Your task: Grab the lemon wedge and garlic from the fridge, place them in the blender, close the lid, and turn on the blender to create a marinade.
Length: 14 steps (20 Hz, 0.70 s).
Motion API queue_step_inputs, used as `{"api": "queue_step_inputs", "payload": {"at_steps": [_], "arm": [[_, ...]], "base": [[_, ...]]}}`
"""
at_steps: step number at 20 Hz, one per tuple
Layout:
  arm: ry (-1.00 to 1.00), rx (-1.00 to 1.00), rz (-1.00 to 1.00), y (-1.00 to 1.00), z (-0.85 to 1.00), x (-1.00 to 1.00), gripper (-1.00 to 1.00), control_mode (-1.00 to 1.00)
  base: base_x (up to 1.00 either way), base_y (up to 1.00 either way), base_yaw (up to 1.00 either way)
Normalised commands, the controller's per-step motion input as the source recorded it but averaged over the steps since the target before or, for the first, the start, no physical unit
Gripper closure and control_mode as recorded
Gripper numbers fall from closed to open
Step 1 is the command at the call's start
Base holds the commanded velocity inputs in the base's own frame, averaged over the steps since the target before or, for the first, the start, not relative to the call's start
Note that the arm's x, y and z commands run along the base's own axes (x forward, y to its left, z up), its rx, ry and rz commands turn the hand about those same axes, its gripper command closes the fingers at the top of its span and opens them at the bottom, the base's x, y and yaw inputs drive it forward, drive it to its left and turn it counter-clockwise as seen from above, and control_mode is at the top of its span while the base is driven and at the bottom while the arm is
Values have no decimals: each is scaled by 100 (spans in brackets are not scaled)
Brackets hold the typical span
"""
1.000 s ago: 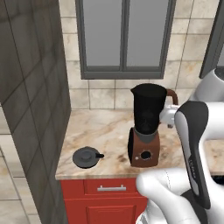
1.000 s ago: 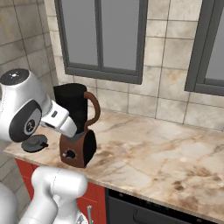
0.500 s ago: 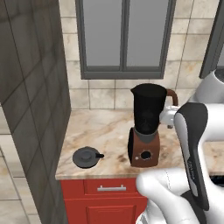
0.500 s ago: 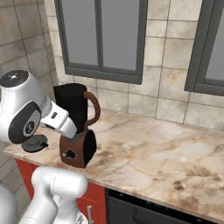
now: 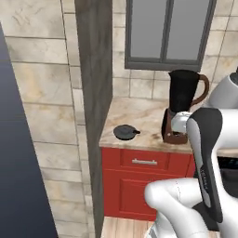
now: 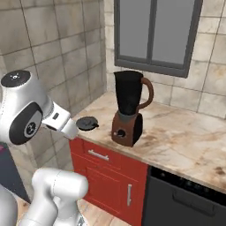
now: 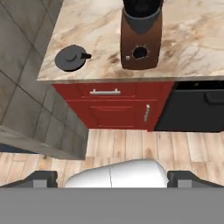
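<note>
The blender (image 5: 182, 106) (image 6: 128, 105) stands on the marble counter (image 5: 139, 114), a dark jar with a brown handle on a reddish-brown base with a round dial (image 7: 139, 53). Its jar is uncovered. The lid (image 5: 125, 132) (image 6: 87, 123) (image 7: 71, 58) lies flat on the counter, left of the blender and apart from it. My gripper (image 7: 112, 179) is open and holds nothing; it hangs over the floor, well back from the counter front. Lemon wedge and garlic are out of view. A tall dark grey tiled block (image 5: 95, 93) adjoins the counter's left end; I cannot tell whether it is the fridge.
Red cabinets (image 7: 113, 107) with a drawer and a door sit under the counter, and a black appliance front (image 6: 185, 198) is to their right. Wooden floor (image 7: 131, 148) lies before them. A grey window (image 5: 167, 32) is behind the blender. A dark blue surface (image 5: 18, 162) fills the left.
The whole picture has shifted: the base has drawn back from the counter, so cabinets and floor now show. Blender and lid keep their places. The gripper stays open.
</note>
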Motion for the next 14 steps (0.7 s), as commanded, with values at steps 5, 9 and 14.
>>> {"api": "queue_step_inputs", "payload": {"at_steps": [5, 9, 14], "arm": [[0, 0, 0, 0, 0, 0, -100, 100], [0, 0, 0, 0, 0, 0, -100, 100], [0, 0, 0, 0, 0, 0, -100, 100]], "base": [[-17, 77, 73], [0, 33, 92], [0, 25, 95]]}}
